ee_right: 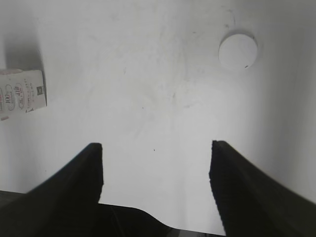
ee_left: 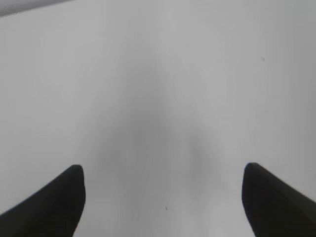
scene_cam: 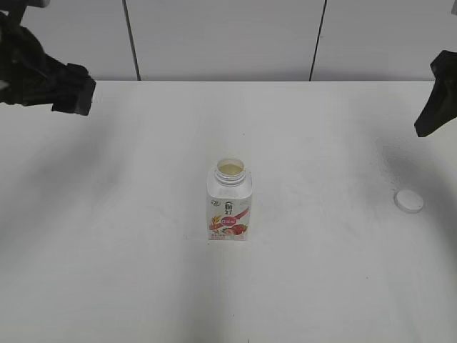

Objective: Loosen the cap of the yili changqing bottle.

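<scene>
Since the cap [scene_cam: 409, 201] already lies flat on the table [scene_cam: 107, 286] toward the right edge, well apart from the yili changqing bottle [scene_cam: 229, 201], the loosening looks finished, and any coming move turns on that gap. Its long axis upright, the bottle stands near the table's middle, neck open with pale liquid showing. By my judgement the right gripper [ee_right: 156, 163] is the nearer arm to the cap: its fingers [ee_right: 89, 173] are spread wide and hold nothing, the cap ahead and to their right, the bottle's label off to their left. At the far left corner, the left gripper [ee_left: 163, 192] is likewise spread wide and empty over bare table. Only the exterior view shows the open neck; both it and the right wrist view show cap and fingers together
</scene>
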